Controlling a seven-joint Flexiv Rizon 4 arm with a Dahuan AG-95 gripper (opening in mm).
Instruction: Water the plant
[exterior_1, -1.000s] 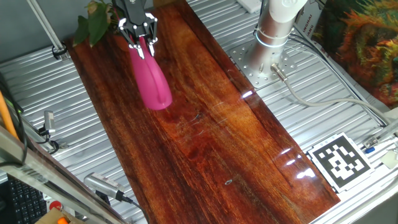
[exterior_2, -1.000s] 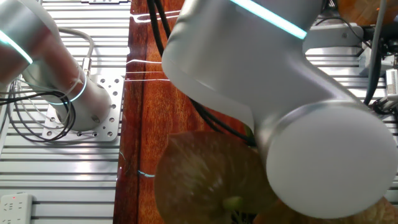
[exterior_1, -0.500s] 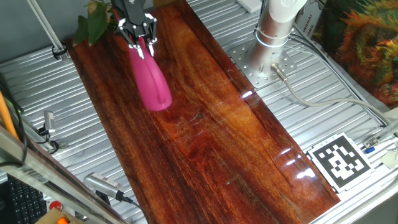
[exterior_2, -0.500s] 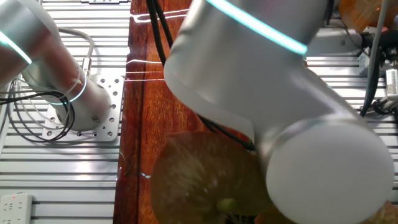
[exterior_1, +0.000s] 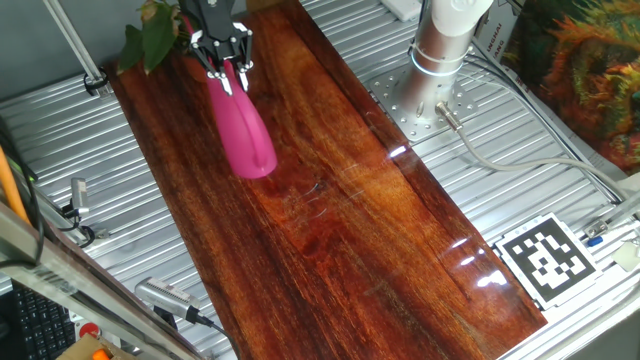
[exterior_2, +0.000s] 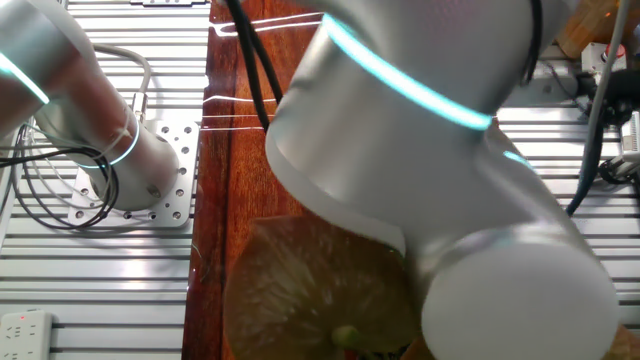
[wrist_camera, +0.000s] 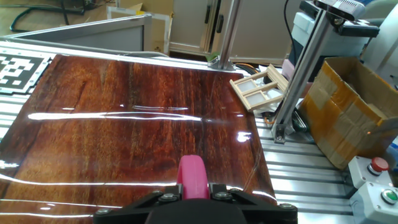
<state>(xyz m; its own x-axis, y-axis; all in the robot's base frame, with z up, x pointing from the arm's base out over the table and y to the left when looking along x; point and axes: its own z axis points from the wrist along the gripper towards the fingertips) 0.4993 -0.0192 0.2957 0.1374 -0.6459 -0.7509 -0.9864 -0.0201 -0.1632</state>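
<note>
- Gripper sits at the far left end of the wooden tabletop in one fixed view, its black fingers clamped around the narrow top end of the pink watering can.
- Pink watering can hangs tilted from that grip, its wider rounded end pointing down and toward the near side, over the dark red-brown wood; whether that end touches the board cannot be told.
- Plant shows just beside the gripper, to its left at the far left corner of the tabletop: a few broad, pointed, dark-green leaves, cut off by the top edge of the picture.
- Hand view looks along the tabletop; a pink part of the can rises between the black gripper parts at the bottom edge, with glossy wood stretching away beyond it.
- Arm base, a silver column with a lit ring, stands on a metal plate to the right of the tabletop, well apart from the gripper.
- Square black-and-white marker lies on the ribbed metal surface at the near right.
- A flat printed orange-and-green picture fills the far right corner.
- Other fixed view is mostly blocked by a large grey arm link with a glowing ring; below it a big brownish leaf appears out of focus.
- Cardboard box and a small wooden frame lie past the right edge of the board in the hand view.
</note>
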